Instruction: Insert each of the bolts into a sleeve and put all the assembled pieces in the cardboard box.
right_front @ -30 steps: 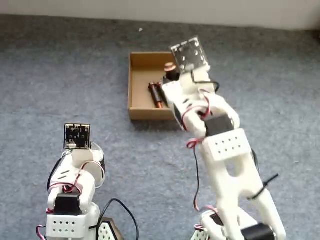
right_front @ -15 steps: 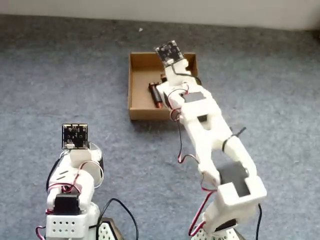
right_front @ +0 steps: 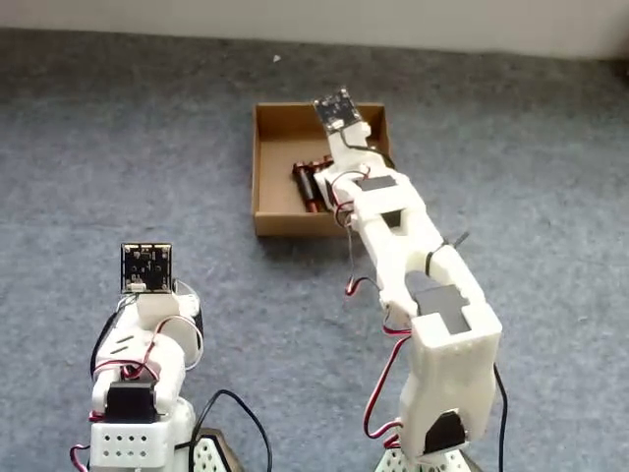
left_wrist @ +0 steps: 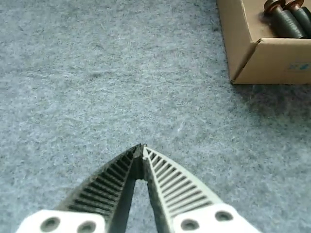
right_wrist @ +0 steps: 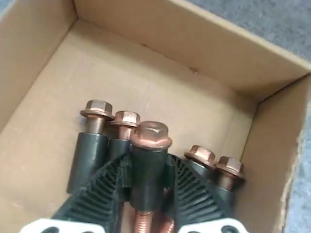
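The cardboard box (right_front: pixel 270 157) stands on the carpet at the back centre. My right gripper (right_wrist: pixel 146 187) hangs inside it, shut on a copper bolt in a black sleeve (right_wrist: pixel 148 170). Several more assembled pieces (right_wrist: pixel 95 145) lie on the box floor (right_wrist: pixel 146 92) under and beside the held one. In the high view the right arm (right_front: pixel 393 236) stretches from the front edge to the box, with bolts (right_front: pixel 310 185) showing just left of its wrist. My left gripper (left_wrist: pixel 142 153) is shut with nothing in it, low over bare carpet, short of the box corner (left_wrist: pixel 243 63).
Grey carpet (right_front: pixel 147 138) covers the whole work surface. The left arm (right_front: pixel 142 344) sits folded at the front left. A pale wall strip (right_front: pixel 314 15) runs along the far edge. Open carpet lies left and right of the box.
The right arm has swung left and stretched forward and down, bringing its gripper with the sleeved bolt down into the box. The left arm has stayed still.
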You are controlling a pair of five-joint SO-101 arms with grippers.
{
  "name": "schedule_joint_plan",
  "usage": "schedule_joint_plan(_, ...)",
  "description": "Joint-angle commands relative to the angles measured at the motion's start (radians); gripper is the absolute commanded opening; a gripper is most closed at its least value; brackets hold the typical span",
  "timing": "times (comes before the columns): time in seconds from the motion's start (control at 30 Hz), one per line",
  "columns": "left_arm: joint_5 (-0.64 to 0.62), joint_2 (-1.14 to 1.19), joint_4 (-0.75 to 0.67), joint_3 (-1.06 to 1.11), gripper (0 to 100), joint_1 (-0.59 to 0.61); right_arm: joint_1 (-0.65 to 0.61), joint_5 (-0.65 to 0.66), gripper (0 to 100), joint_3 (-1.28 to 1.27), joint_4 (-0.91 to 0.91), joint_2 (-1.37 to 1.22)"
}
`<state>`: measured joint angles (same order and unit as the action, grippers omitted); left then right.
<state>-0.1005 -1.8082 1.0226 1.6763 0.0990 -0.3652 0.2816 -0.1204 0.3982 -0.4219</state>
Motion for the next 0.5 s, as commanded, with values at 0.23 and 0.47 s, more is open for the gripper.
schedule_joint_plan(0.23, 0.009, 0.001, -0.002, 0.019, 1, 0.015, 0.001, 0.008, 11.9, 0.062, 0.053, 0.025)
schedule_joint_plan(0.47, 0.009, 0.001, -0.002, 0.019, 1, 0.015, -0.015, 0.008, 11.6, 0.113, 0.268, 0.159)
